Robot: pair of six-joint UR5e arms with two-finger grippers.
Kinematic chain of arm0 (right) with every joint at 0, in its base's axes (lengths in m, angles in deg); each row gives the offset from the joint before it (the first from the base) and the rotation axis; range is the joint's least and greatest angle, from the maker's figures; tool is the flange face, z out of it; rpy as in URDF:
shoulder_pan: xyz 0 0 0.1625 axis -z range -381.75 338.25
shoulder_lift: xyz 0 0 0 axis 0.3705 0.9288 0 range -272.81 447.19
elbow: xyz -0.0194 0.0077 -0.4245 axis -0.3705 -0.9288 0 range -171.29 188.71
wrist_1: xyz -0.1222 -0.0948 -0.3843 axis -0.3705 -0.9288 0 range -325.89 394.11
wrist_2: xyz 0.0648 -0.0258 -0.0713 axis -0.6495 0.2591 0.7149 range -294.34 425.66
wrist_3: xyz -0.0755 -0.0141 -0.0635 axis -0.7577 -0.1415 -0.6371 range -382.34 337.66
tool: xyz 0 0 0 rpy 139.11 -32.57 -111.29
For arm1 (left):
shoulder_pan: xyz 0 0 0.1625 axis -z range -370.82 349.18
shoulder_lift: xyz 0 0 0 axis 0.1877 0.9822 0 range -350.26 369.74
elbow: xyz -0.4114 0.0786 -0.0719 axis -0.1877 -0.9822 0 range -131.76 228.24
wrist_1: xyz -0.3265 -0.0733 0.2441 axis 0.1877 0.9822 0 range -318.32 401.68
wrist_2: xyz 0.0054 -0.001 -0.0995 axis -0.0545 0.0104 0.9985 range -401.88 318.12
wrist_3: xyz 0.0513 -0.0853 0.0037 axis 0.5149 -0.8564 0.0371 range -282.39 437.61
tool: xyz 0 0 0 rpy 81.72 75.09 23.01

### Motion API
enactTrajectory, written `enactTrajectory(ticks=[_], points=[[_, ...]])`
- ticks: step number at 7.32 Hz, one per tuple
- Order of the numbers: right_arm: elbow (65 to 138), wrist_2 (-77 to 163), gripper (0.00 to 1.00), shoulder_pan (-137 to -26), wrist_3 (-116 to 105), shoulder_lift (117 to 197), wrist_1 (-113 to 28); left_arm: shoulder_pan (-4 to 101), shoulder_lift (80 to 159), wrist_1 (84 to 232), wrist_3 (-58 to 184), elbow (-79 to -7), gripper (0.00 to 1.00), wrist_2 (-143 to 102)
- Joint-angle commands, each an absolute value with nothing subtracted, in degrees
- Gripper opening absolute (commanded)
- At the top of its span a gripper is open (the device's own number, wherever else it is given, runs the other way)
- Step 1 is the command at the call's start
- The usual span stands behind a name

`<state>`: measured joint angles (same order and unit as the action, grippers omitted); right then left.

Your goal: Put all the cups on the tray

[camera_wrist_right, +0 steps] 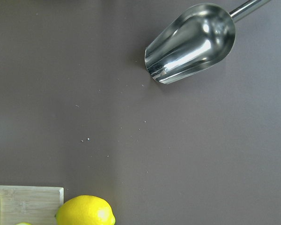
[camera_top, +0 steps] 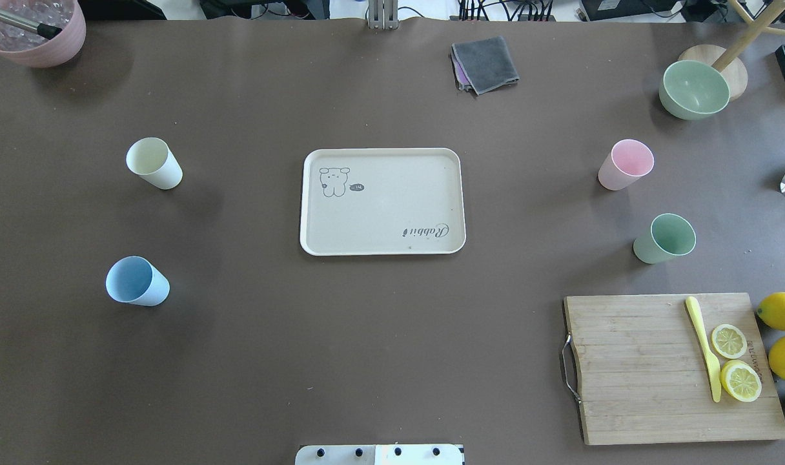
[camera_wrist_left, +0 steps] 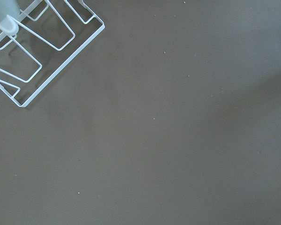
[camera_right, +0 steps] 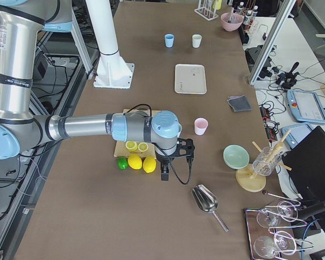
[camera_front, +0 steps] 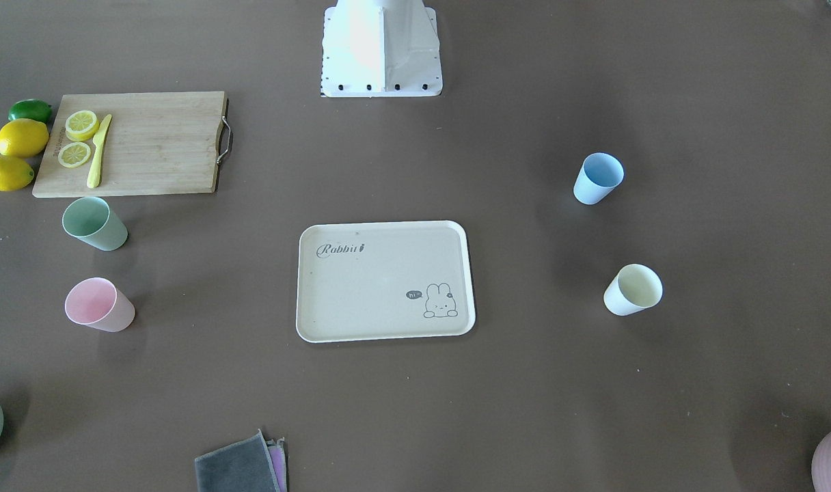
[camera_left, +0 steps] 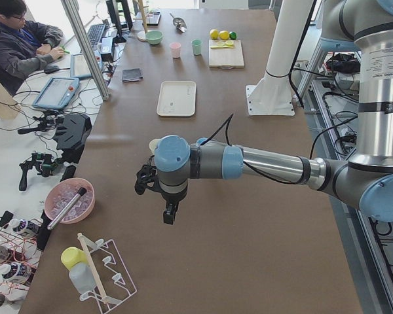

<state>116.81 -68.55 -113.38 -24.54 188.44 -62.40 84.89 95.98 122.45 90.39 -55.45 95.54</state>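
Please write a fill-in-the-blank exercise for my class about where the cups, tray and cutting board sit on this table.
1. The light blue cup and the cream-yellow cup stand on the robot's ____ side of the tray.
2. The cup nearest the cutting board is ____ in colour.
3. Beside the two lemon slices on the board lies a yellow ____.
4. The number of cups on the tray is ____.

Missing words: left; green; knife; zero.
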Motion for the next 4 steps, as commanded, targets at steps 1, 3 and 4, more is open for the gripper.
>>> enactTrajectory(ticks=[1,3,4], points=[[116.81,-68.46,1.00,-113.33,-24.63,188.35,-62.40,84.89,95.96,122.45,90.35,-55.99,0.98,95.40],[117.16,-68.46,1.00,-113.42,-24.63,188.09,-62.40,84.89,95.96,122.45,90.35,-57.83,0.98,95.49],[117.25,-68.55,1.00,-113.33,-24.54,187.82,-62.40,84.89,96.05,122.45,90.35,-58.54,0.98,95.40]])
